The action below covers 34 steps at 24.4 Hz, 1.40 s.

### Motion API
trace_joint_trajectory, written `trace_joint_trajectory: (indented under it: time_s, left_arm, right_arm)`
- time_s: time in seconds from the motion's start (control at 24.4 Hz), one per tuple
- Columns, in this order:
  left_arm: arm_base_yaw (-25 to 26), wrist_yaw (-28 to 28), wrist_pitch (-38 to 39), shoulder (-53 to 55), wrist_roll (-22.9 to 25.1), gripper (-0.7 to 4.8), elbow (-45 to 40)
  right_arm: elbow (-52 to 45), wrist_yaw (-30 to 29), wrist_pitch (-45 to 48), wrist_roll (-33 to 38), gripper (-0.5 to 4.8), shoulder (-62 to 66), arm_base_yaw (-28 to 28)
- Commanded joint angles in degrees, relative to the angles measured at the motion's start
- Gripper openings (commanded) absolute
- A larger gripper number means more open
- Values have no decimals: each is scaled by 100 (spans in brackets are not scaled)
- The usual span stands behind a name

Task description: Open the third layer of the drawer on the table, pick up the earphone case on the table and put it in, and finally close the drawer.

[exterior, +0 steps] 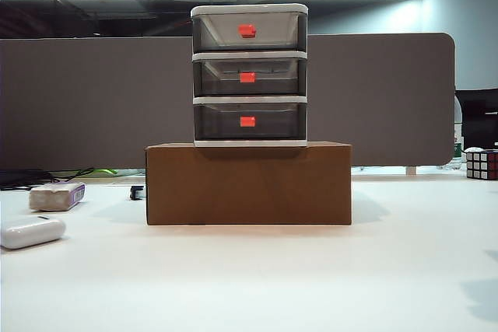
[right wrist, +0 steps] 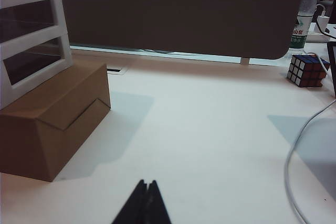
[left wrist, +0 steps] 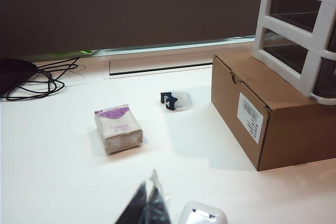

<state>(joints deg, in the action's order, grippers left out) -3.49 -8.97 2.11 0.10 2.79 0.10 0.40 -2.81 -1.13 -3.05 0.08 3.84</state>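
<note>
The drawer (exterior: 249,75) is standing on a brown cardboard box (exterior: 248,183) at mid-table, all three tiers sitting flush. The third layer (exterior: 249,121) (lowest tier, red handle on its front) is resting directly above the box top.

The earphone case (exterior: 31,232) is lying on the table (exterior: 311,277) at the left edge of the exterior view, well apart from the box. A greyish block with a purple end (exterior: 57,196) is sitting just behind it. In the left wrist view a small dark-and-clear clip-like object (left wrist: 176,100) is lying between that block and the box.

The left gripper (left wrist: 148,208) is hanging above the table close by the earphone case, fingertips pressed together, carrying nothing. The right gripper (right wrist: 145,206) is hovering over bare table on the box's other side, its fingertips likewise meeting with nothing between them.

A puzzle cube (exterior: 482,165) is sitting at far right, a white cable (right wrist: 294,166) curving near it.
</note>
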Motion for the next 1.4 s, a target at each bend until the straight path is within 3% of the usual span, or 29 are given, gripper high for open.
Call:
trace_joint_trajectory:
  time_s: [0.04, 0.33, 0.41, 0.45, 0.53, 0.62, 0.66, 0.74, 0.82, 0.9, 0.99, 1.07, 1.15, 1.19, 1.31, 1.4]
  left_arm:
    - [2, -28, -92, 2, -28, -5, 33]
    - [2, -31, -57, 2, -31, -5, 33]
    - [2, -120, -46, 2, -240, -5, 33]
    - [2, -330, -57, 2, -476, -5, 33]
    - [-39, -1650, -92, 2, -1364, -5, 35]
    - [-127, -2120, -87, 2, -1735, -5, 35]
    - [-269, -2238, -96, 2, -2024, -5, 35]
    - [-396, -2186, -103, 2, -2479, -4, 33]
    - [-551, -2074, -282, 2, -3123, 57, 35]
    - [-804, -2063, -511, 2, -3237, 80, 35]
    - [-1233, -1740, -560, 2, -3202, 80, 37]
    - [-1818, -1008, -590, 4, -3051, 88, 37]
    - [-2476, -260, -614, 4, -2664, 132, 37]
    - [-2990, 393, -619, 46, -2496, 149, 35]
    - [-4002, 1650, -1005, 579, -2339, 149, 33]
    - [-4385, 1987, -1738, 1272, -2153, 150, 33]
  right_arm:
    - [-35, 15, 94, 4, -5, -11, 4]
    - [-35, 15, 92, 7, -5, -11, 4]
    - [-35, 4, 87, 17, -5, -11, 4]
    - [-35, -59, 85, 98, -5, -11, 7]
    - [-37, -1272, 85, 1161, -5, -11, 31]
    - [-37, -2098, 50, 1377, -5, -11, 33]
    - [-37, -2529, -4, 1329, -5, -11, 33]
    - [-37, -2542, -13, 1331, -5, -11, 33]
    - [-35, -2546, 46, 1381, -5, -11, 31]
    - [-35, -2699, 129, 1582, -5, -11, 31]
    - [-33, -2833, 280, 1971, -6, -11, 57]
    - [-9, -2841, 271, 2020, -6, -4, 240]
    - [31, -2732, 262, 2011, -6, 20, 529]
    - [83, -2535, 262, 1947, -6, 55, 772]
    - [330, -1698, 225, 1703, -5, 339, 1473]
    - [533, -1261, 267, 1482, -6, 752, 1880]
